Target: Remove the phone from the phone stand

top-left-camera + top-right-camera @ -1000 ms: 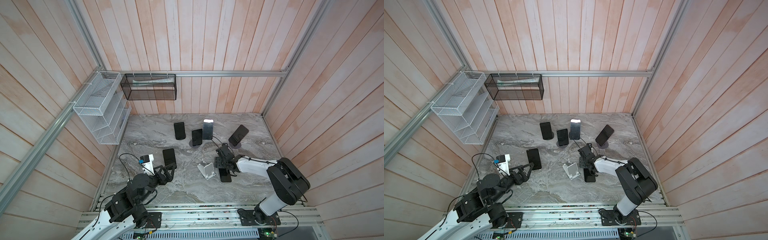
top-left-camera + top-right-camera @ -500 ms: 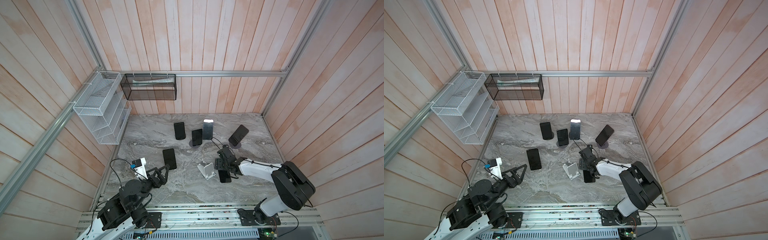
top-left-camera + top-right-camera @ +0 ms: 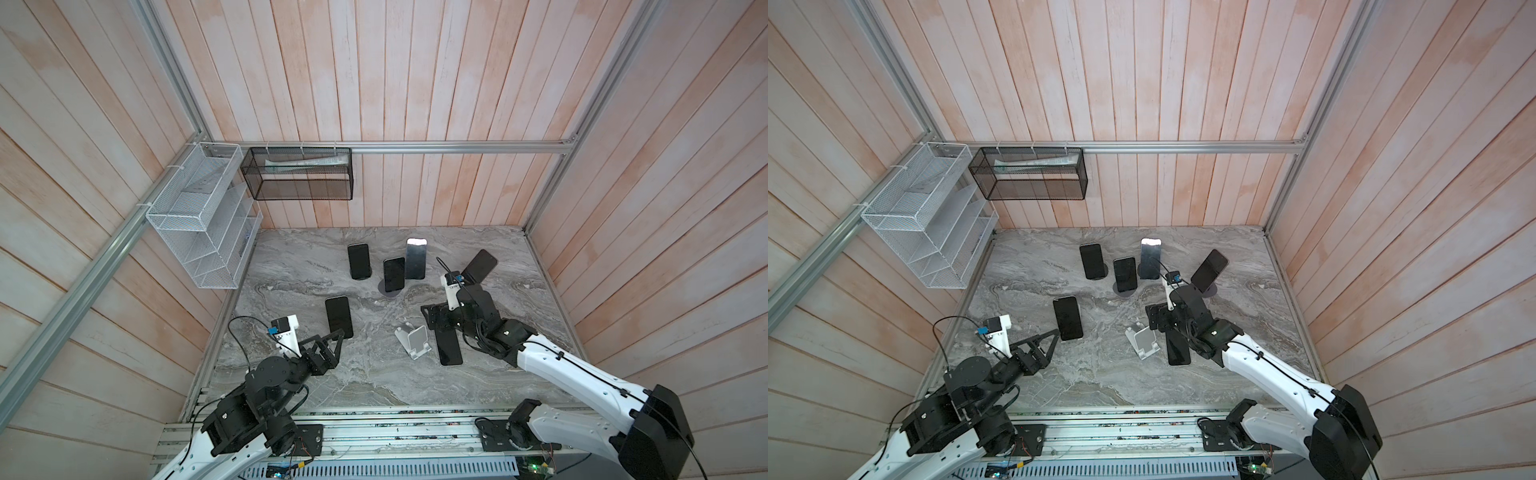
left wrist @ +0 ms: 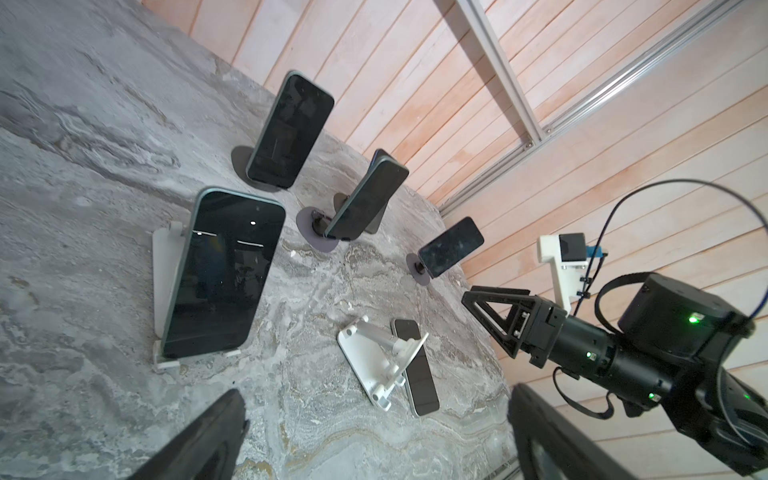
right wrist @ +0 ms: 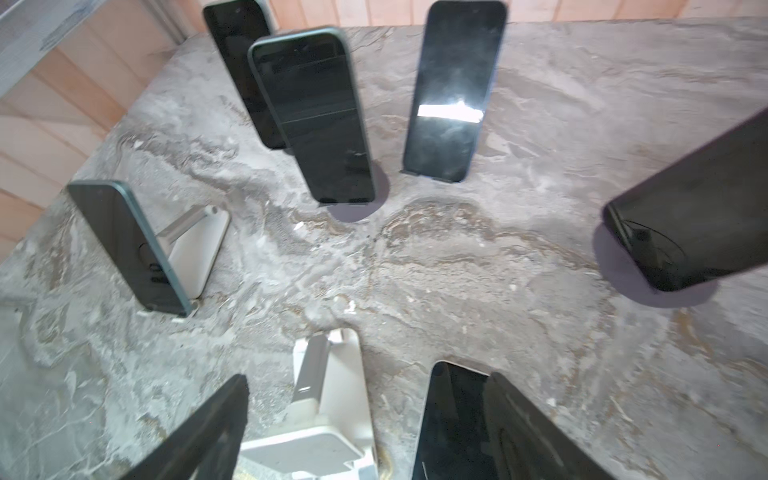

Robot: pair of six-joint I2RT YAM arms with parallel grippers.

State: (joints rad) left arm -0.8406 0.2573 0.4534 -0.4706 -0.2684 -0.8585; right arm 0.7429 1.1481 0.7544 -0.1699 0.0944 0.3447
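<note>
overhead, a grey marbled counter (image 3: pixel 311 270) sits boxed in by pale wooden walls (image 3: pixel 415 83), with two robot arms reaching in from its near edge. an empty white phone stand (image 3: pixel 413 341) sits near the middle of the counter. the phone (image 3: pixel 449 348) lies flat on the counter, dark screen up, just beside the stand on the right arm's side. whether it touches the stand cannot be told.

the right pincer (image 3: pixel 432 320) hangs just behind the stand, above the far end of the flat phone. its two black fingers (image 5: pixel 199 432) are spread wide and grip nothing. in the right wrist view the stand and the flat phone both show low between those spread fingers.

the left pincer (image 3: pixel 324 338) hovers well to the left of the stand, released too, its fingers wide apart and empty. left of the stand, close to the left pincer, a second phone (image 3: pixel 338 318) leans on its own white holder (image 4: pixel 163 270).

farther back from the stand, a loose row of four more phones (image 3: pixel 394 274) stands propped up, dark screens facing forward. on the walls beyond the stand hang a white wire rack (image 3: pixel 199 216) and a black wire basket (image 3: pixel 297 174).
</note>
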